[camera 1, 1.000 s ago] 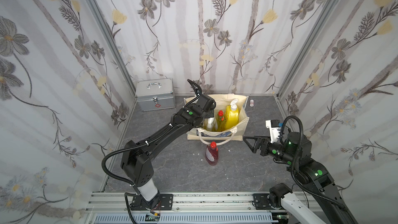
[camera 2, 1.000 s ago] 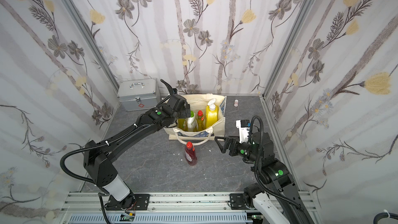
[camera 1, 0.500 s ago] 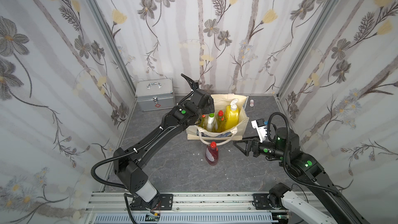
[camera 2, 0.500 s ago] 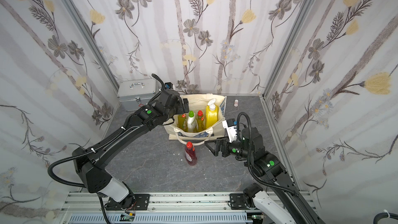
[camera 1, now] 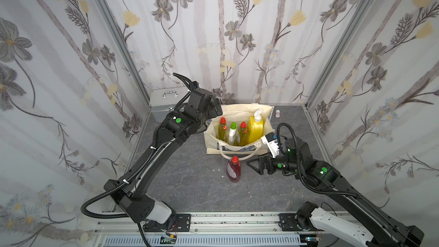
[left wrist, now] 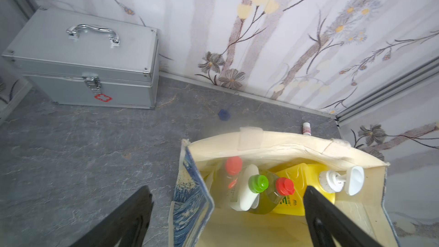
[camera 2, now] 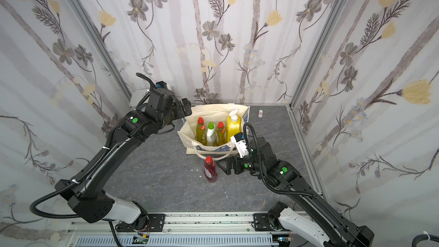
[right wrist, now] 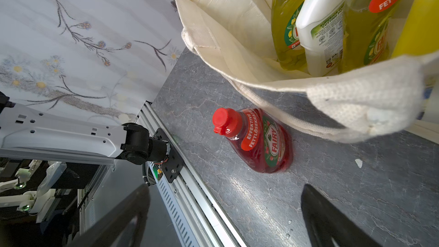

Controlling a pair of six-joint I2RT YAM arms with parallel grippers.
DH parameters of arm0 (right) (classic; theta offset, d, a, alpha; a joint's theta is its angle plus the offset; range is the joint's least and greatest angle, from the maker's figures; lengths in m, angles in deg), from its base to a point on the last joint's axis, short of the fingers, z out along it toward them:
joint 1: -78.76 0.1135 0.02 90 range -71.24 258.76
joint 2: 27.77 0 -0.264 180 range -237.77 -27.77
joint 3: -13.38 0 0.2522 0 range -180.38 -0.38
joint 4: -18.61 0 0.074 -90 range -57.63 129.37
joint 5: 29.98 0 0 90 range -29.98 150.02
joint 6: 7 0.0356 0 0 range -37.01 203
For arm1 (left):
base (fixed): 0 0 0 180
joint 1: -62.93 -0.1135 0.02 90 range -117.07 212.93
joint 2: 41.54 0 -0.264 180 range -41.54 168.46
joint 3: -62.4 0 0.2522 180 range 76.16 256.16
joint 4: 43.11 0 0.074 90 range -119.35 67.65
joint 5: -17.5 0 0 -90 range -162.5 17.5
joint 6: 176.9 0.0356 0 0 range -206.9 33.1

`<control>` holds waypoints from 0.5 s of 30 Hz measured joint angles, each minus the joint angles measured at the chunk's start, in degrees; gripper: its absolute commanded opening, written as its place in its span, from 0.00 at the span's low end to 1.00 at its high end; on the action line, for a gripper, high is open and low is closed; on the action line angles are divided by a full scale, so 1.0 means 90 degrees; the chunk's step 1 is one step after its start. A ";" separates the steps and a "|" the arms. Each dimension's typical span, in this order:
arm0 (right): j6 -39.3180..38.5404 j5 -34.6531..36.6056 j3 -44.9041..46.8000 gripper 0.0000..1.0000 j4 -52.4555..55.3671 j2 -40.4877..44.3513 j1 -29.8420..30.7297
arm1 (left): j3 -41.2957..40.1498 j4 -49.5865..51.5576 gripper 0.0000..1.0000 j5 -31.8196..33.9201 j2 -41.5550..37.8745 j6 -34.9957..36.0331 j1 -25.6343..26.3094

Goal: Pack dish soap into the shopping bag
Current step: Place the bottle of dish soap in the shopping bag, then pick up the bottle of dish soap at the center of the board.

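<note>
We already have 4 of the 5 soaps in the shopping bag (camera 1: pixel 240 111): 2 yellow-green bottles (camera 1: pixel 222 130), the white bottle (camera 1: pixel 232 134) and the yellow pump bottle (camera 1: pixel 255 127) stand in a row inside it. The red bottle (camera 1: pixel 234 169) is the 1 left out. It stands upright on the desk (camera 1: pixel 190 179) just in front of the bag, with its cap right by the bag's drooping handle loop (right wrist: pixel 273 110). Our right claw (camera 1: pixel 253 166) hovers well above the desk near that bottle, in front of the bag, spread wide and holding nothing. Our left claw (camera 1: pixel 217 110) hangs above a corner of the bag, just as wide and just as empty. The main risk, as we judge it, is the loop: closing in from the side could pinch the strap together with the bottle and drag the bag. The claw could also nudge the narrow-necked bottle over before the fingers close. The bag's soft front wall might fold under the bottle on its way in. Compared with 1 second ago, our right claw has travelled in from beside the bag toward the red bottle, and our left claw has lifted out of the bag's mouth to its corner.
</note>
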State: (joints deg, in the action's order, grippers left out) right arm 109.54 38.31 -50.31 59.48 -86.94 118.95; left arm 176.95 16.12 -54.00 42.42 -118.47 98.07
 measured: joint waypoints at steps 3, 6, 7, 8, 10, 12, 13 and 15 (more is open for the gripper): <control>-0.0056 0.0070 -0.0022 0.98 -0.0002 -0.0158 0.0058 | -0.0197 0.0338 1.00 -0.0172 -0.0163 -0.0112 -0.0206; -0.0148 0.0090 -0.0114 0.97 -0.0002 -0.0362 0.0153 | -0.0551 0.0503 1.00 -0.0398 -0.0386 -0.0228 -0.0340; -0.0187 0.0100 -0.0153 0.97 -0.0005 -0.0444 0.0197 | -0.0685 0.0554 1.00 -0.0498 -0.0474 -0.0277 -0.0398; -0.0243 0.0109 -0.0199 0.97 0.0000 -0.0546 0.0253 | -0.0789 0.0593 1.00 -0.0590 -0.0546 -0.0330 -0.0466; -0.0311 0.0124 -0.0272 0.98 0.0007 -0.0712 0.0340 | -0.0967 0.0629 1.00 -0.0736 -0.0673 -0.0408 -0.0597; -0.0406 0.0216 -0.0347 0.99 0.0007 -0.0882 0.0440 | -0.1117 0.0641 1.00 -0.0831 -0.0801 -0.0486 -0.0702; -0.0449 0.0287 -0.0384 1.00 0.0010 -0.0971 0.0546 | -0.1190 0.0636 1.00 -0.0884 -0.0879 -0.0503 -0.0748; -0.0571 0.0333 -0.0476 1.00 0.0012 -0.1166 0.0755 | -0.1316 0.0636 1.00 -0.0971 -0.1032 -0.0515 -0.0860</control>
State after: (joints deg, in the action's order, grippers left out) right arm 104.40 41.30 -54.60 59.59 -97.44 125.74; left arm 165.11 21.85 -62.74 33.14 -123.11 90.33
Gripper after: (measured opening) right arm 0.998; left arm 0.995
